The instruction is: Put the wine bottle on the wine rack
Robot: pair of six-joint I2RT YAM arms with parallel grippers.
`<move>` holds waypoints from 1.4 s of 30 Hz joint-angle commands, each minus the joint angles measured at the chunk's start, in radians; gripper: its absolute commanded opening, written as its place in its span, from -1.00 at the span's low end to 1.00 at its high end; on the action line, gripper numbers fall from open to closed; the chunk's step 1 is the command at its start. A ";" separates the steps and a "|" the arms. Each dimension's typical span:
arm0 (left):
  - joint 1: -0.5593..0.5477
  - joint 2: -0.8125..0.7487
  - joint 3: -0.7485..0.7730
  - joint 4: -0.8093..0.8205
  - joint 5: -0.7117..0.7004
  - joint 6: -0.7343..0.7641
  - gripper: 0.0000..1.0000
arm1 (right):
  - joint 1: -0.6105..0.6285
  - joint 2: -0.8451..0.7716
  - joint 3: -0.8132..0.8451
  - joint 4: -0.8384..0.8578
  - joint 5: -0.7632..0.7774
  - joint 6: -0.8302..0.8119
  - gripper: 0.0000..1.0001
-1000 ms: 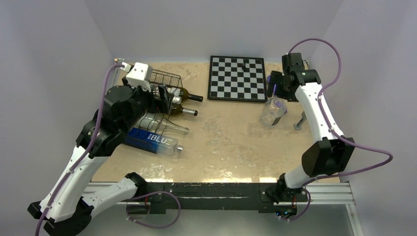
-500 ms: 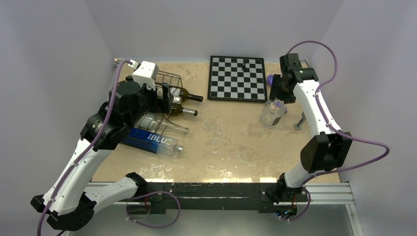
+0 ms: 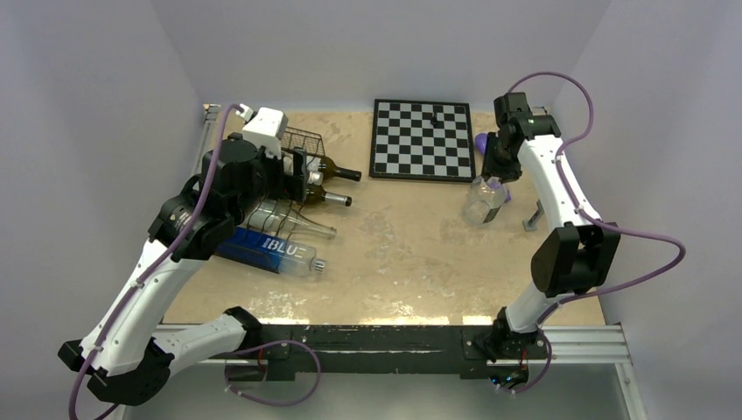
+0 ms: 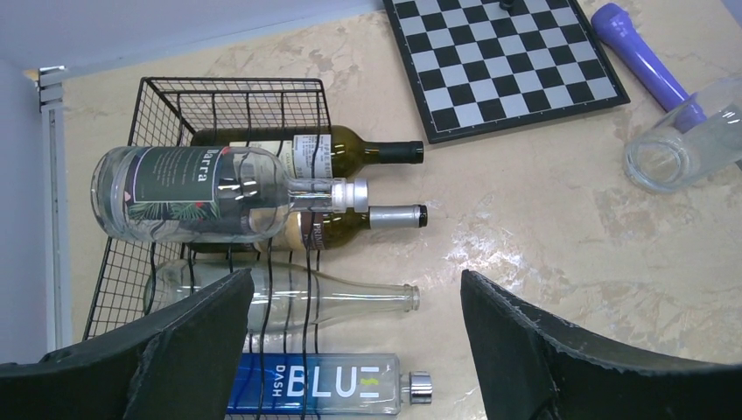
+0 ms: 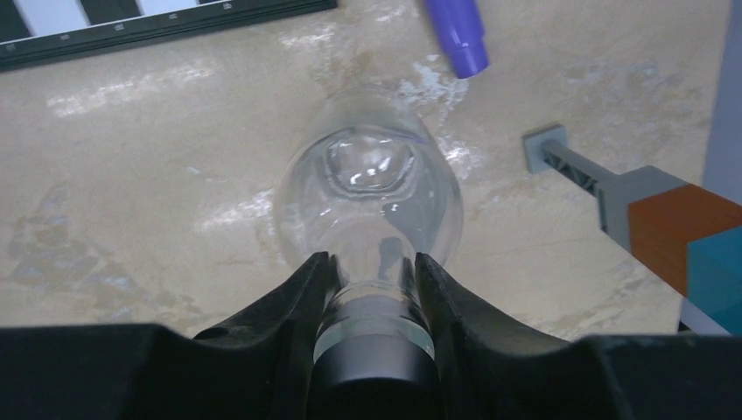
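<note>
The wine bottle (image 3: 484, 203) is clear glass with a dark cap, standing tilted on the table at the right. My right gripper (image 3: 494, 179) is shut on its neck; in the right wrist view both fingers (image 5: 311, 289) press the neck of the wine bottle (image 5: 367, 192) just below the cap. The wine rack (image 3: 297, 140), black wire, sits at the far left and holds dark and clear bottles. My left gripper (image 3: 302, 175) hovers open over it with nothing between its fingers. The left wrist view shows the wine rack (image 4: 227, 105) beyond that gripper (image 4: 357, 278).
A labelled clear bottle (image 4: 192, 192) lies across two dark bottles (image 4: 350, 149). A slim clear bottle (image 4: 350, 297) and a blue bottle (image 4: 324, 385) lie nearer. A chessboard (image 3: 423, 140) sits at the back. A purple object (image 5: 457, 31) and a grey-handled tool (image 5: 647, 210) lie beside the wine bottle.
My right gripper has closed onto the wine bottle's neck. The left arm has shifted a little back and to the right over the rack, still open.
</note>
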 commanded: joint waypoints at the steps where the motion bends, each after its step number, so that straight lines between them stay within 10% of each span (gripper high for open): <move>1: 0.006 -0.002 0.019 0.015 -0.010 0.029 0.84 | -0.005 -0.009 0.054 -0.010 0.026 -0.011 -0.46; 5: 0.008 -0.003 0.017 0.014 -0.008 0.035 0.84 | -0.005 -0.010 0.060 -0.033 0.019 -0.006 -1.00; 25: 0.007 -0.017 0.007 0.008 0.005 0.032 0.84 | 0.003 -0.233 -0.050 0.124 -0.458 0.104 -1.00; 42: 0.007 -0.047 0.057 -0.033 0.046 0.018 0.87 | 0.193 -0.309 -0.076 0.219 -0.469 0.149 -1.00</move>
